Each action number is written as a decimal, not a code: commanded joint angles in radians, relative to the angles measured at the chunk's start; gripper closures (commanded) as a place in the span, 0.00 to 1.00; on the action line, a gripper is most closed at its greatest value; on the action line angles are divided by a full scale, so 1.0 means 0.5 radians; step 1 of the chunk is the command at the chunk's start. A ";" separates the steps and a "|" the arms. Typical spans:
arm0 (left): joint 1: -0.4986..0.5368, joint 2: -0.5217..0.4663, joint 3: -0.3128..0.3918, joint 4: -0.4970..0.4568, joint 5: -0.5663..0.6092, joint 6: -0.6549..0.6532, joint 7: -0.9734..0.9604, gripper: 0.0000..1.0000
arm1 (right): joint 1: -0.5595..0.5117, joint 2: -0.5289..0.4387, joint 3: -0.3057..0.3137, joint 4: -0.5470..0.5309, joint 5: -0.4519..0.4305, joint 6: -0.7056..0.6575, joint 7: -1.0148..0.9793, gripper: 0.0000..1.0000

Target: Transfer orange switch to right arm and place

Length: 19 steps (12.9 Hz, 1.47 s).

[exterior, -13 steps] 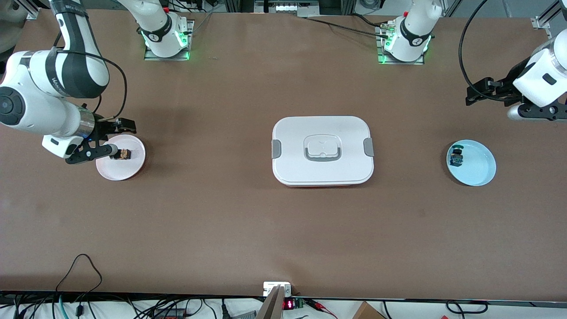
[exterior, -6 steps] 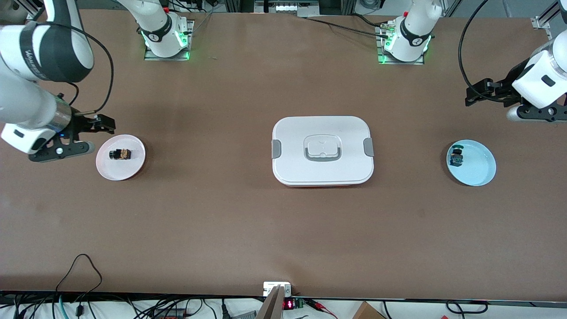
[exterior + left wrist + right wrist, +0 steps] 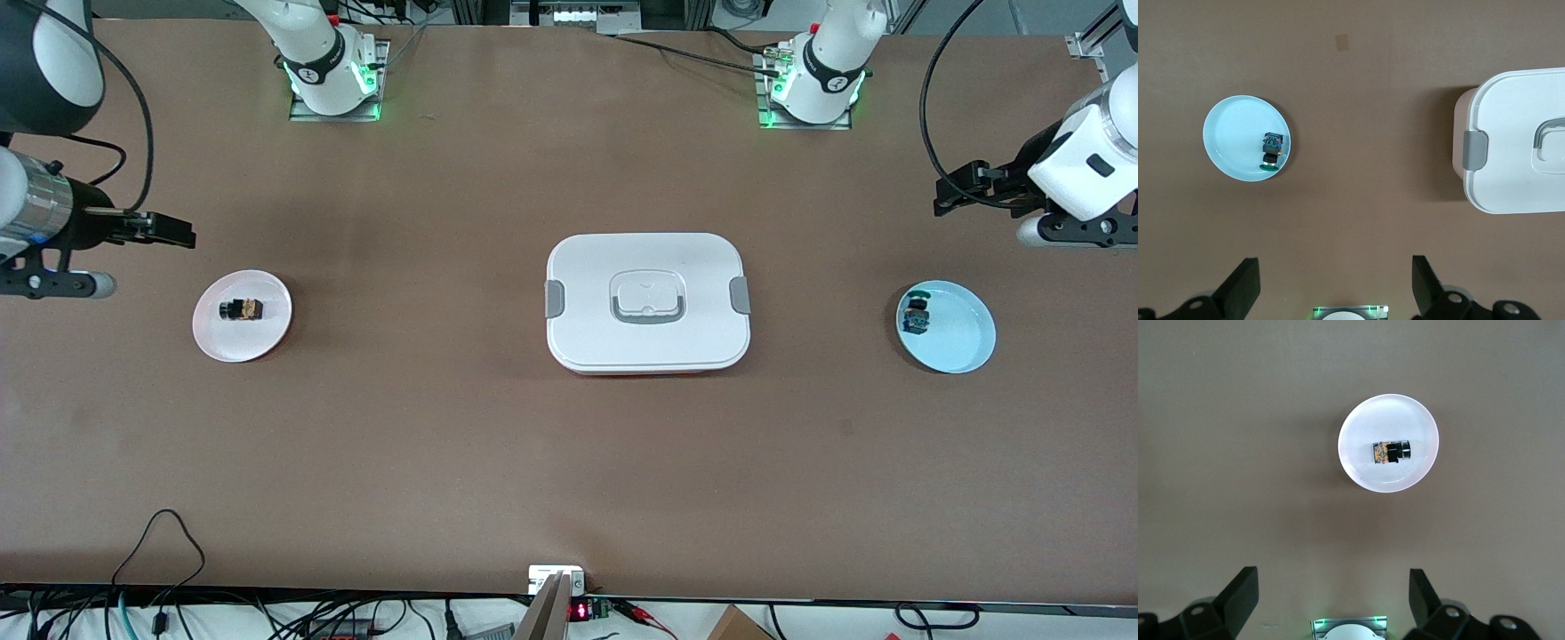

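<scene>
The orange switch (image 3: 241, 309), a tiny black part with an orange end, lies on its side on a small white plate (image 3: 267, 336) toward the right arm's end of the table. In the right wrist view the switch (image 3: 1390, 451) rests in the middle of that plate (image 3: 1361, 463). My right gripper (image 3: 178, 233) hangs open and empty over bare table beside the plate, closer to the table's end, and its fingers (image 3: 1239, 595) stand wide apart. My left gripper (image 3: 948, 196) waits open and empty in the air at the left arm's end, fingers (image 3: 1426, 280) spread.
A white lidded box (image 3: 647, 302) with grey clips sits at the table's middle. A pale blue plate (image 3: 962, 342) toward the left arm's end holds a small green and blue switch (image 3: 914, 317). Both arm bases (image 3: 333, 80) stand along the table's edge farthest from the front camera.
My right gripper has drawn back from the white plate toward its end of the table, rising, and the orange switch stays on the plate. The left arm has hardly moved.
</scene>
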 commanded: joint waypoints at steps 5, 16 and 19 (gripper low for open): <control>-0.002 -0.014 0.014 -0.006 -0.010 0.030 0.027 0.00 | 0.179 -0.042 -0.242 0.140 -0.006 0.116 -0.123 0.00; -0.002 -0.014 0.014 -0.006 -0.013 0.034 0.027 0.00 | 0.185 -0.349 -0.251 -0.443 0.000 0.606 -0.132 0.00; -0.002 -0.014 0.014 -0.006 -0.013 0.034 0.027 0.00 | 0.185 -0.389 -0.254 -0.419 -0.003 0.420 -0.147 0.00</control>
